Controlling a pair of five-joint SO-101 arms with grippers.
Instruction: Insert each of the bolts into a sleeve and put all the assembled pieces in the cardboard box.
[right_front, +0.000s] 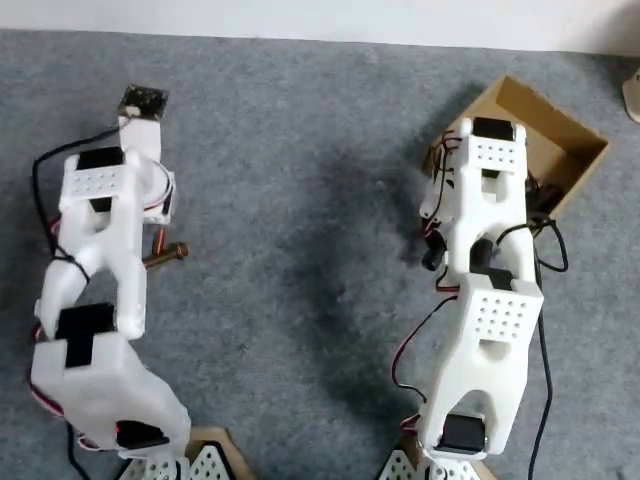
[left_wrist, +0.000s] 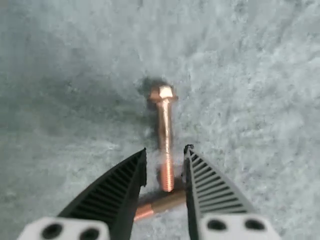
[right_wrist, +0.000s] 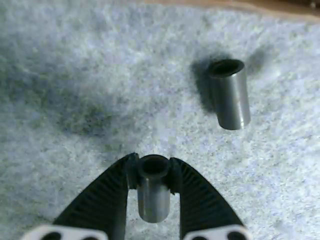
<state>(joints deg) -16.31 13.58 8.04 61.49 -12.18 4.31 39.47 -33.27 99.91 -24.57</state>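
A grey mat (right_front: 300, 190) covers the table, and the cardboard box (right_front: 556, 128) sits toward its far right side. The right claw (right_wrist: 152, 169) is clamped on a dark sleeve (right_wrist: 153, 197). A second sleeve (right_wrist: 229, 95) lies near it on the mat. The left claw (left_wrist: 164, 152) is open, its tips on either side of a copper bolt (left_wrist: 164, 125). Another bolt (left_wrist: 159, 204) lies crosswise at the first one's threaded end.

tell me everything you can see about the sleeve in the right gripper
The sleeve is a short dark grey tube, metal by its look, hollow, open end toward the wrist camera. The right gripper is shut on it, a black ribbed finger touching each side. Grey mat lies behind it.
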